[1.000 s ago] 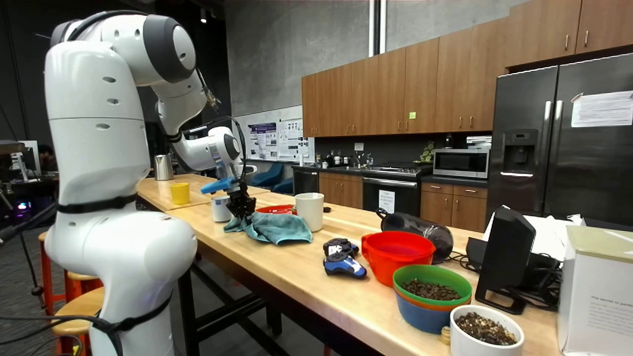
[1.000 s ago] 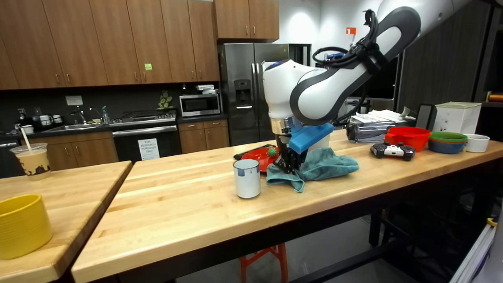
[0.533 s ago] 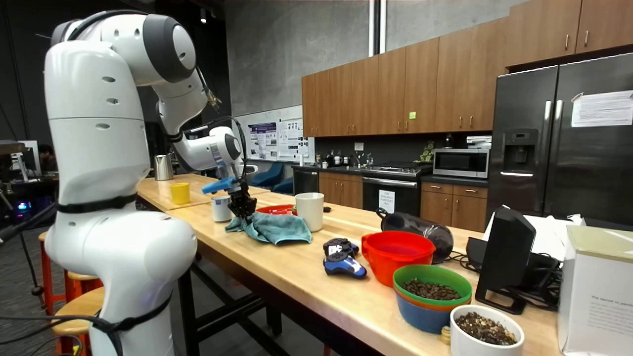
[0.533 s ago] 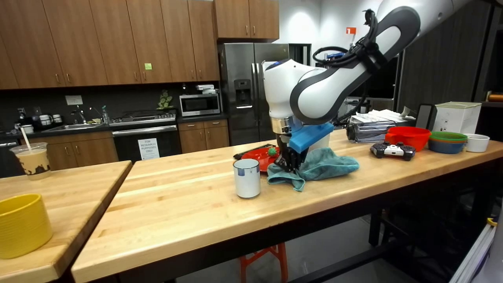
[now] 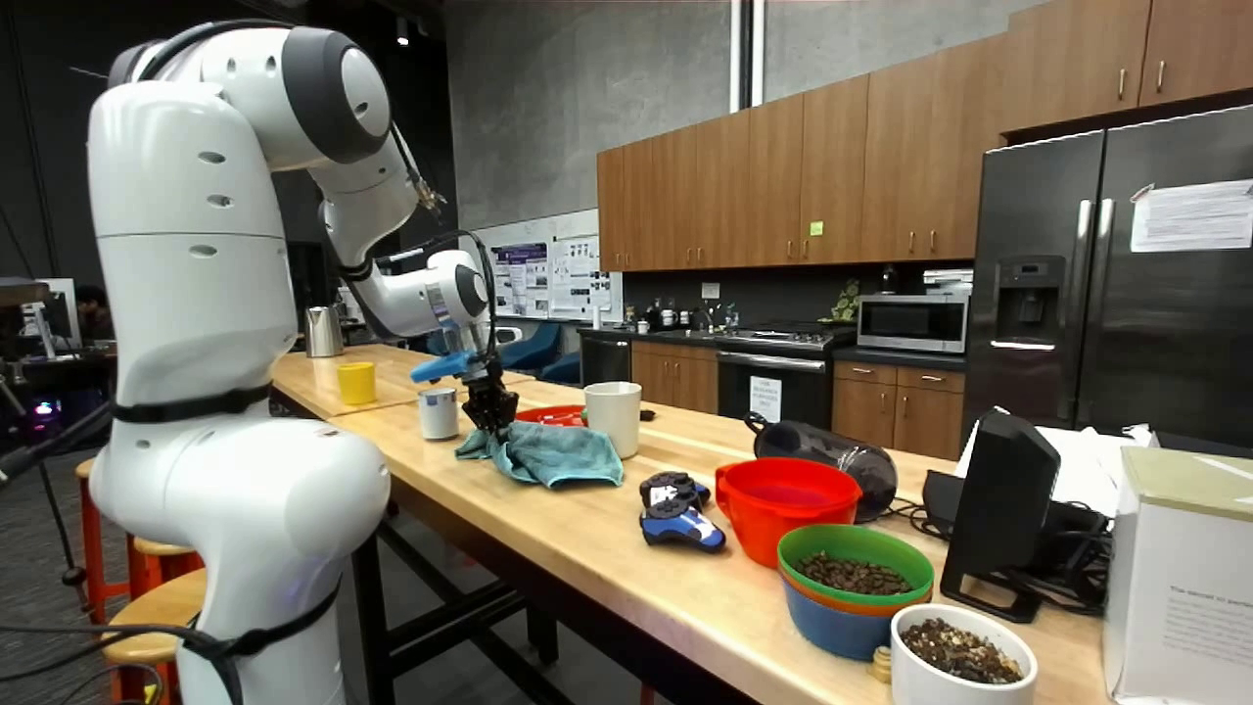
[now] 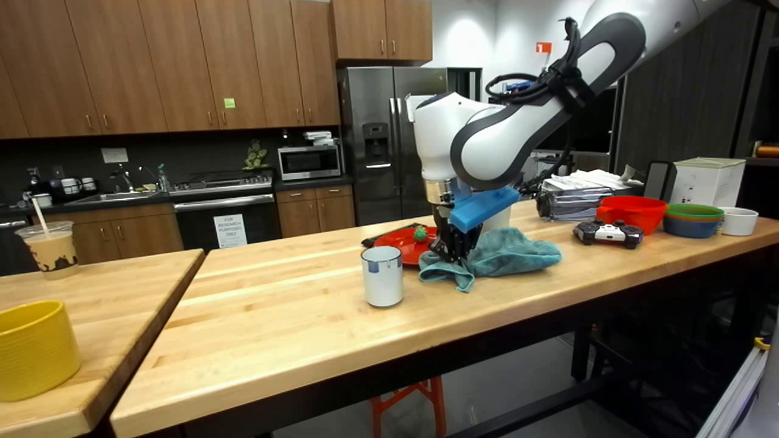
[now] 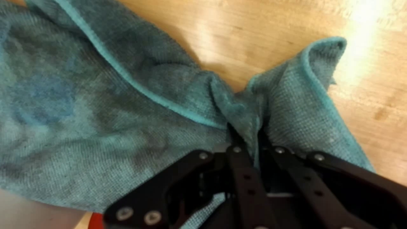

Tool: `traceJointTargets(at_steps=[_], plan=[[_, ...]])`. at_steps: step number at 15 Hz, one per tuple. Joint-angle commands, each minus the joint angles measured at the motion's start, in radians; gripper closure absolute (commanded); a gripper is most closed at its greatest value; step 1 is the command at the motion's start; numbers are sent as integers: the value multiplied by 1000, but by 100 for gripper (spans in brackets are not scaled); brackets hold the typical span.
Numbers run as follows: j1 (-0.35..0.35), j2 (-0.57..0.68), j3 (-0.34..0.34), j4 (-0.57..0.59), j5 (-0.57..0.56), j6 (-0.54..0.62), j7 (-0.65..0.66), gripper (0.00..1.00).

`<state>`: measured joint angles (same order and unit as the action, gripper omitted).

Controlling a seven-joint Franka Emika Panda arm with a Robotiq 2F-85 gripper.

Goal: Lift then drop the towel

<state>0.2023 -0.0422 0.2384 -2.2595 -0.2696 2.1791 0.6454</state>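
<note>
The teal towel lies bunched on the wooden table; it also shows in an exterior view and fills much of the wrist view. My gripper points down at the towel's end and is shut on a pinched fold, which rises between the fingers. The gripper also shows in both exterior views. Most of the towel still rests on the table. The fingertips are partly hidden by the folds.
A white-and-blue mug stands beside the towel. A red plate and a tall cream mug are close behind it. A game controller, a red bowl and stacked bowls stand farther along the table.
The gripper has shifted slightly to the right in both exterior views, away from the white-and-blue mug. The towel has slid a little the same way with it.
</note>
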Motion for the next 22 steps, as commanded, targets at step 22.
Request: traceJointTargets(at_steps=[22], plan=[[-88,-92,-83,71,113,-134,-12,97]])
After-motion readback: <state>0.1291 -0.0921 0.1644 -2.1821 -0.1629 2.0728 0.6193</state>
